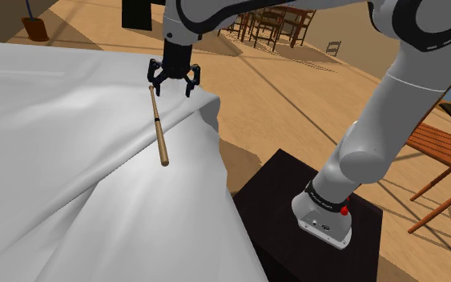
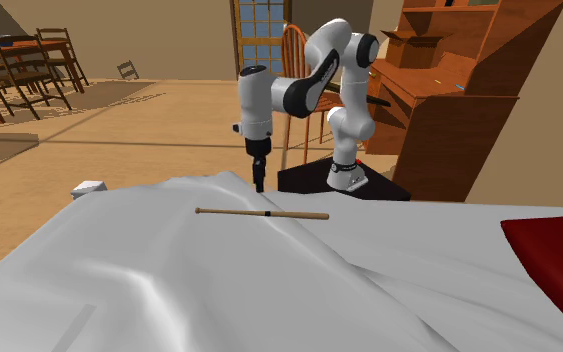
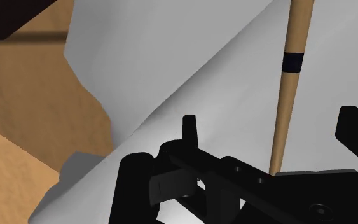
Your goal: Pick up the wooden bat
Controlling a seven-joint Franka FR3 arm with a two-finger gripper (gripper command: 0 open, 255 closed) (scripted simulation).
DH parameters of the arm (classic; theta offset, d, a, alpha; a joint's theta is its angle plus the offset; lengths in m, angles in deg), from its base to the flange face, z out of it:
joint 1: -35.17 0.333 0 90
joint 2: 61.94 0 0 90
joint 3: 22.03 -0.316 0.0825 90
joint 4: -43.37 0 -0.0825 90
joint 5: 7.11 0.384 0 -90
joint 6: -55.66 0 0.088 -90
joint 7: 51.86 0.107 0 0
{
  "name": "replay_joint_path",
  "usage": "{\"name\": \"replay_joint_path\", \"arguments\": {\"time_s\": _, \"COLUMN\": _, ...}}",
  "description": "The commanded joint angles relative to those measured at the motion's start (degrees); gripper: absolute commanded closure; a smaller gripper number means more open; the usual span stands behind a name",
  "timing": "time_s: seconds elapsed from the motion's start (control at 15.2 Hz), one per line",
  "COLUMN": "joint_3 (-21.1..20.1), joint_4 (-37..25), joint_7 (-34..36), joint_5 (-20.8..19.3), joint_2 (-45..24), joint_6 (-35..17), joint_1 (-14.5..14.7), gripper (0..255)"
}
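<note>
One arm bent downward, gripper spread over bat handle

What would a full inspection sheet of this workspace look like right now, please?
Surface: white cloth, draped and creased.
Job's things: wooden bat lying flat on the cloth near its edge, with a dark band around it.
Clutter: red cushion-like thing on the cloth, far from the bat.
Grippers: gripper open, low over the bat's thinner part; the bat runs between the fingers, not clasped.
Cables: nothing seen.
Surroundings: black stand, wood floor, chairs, wooden desk.
</note>
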Motion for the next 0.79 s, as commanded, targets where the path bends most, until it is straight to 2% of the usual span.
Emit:
{"name": "replay_joint_path", "arguments": {"time_s": 0.0, "joint_3": -0.3, "joint_4": -3.9, "joint_7": 3.1, "joint_5": -1.9, "joint_2": -5.0, "joint_6": -0.5, "joint_1": 0.7, "gripper": 0}}
{"name": "replay_joint_path", "arguments": {"time_s": 0.26, "joint_3": 0.0, "joint_4": -11.3, "joint_7": 7.7, "joint_5": -4.7, "joint_2": -13.1, "joint_6": -0.2, "joint_1": 2.5, "gripper": 0}}
{"name": "replay_joint_path", "arguments": {"time_s": 0.73, "joint_3": 0.3, "joint_4": -8.2, "joint_7": 7.9, "joint_5": -5.4, "joint_2": -15.2, "joint_6": -5.3, "joint_1": 2.7, "gripper": 0}}
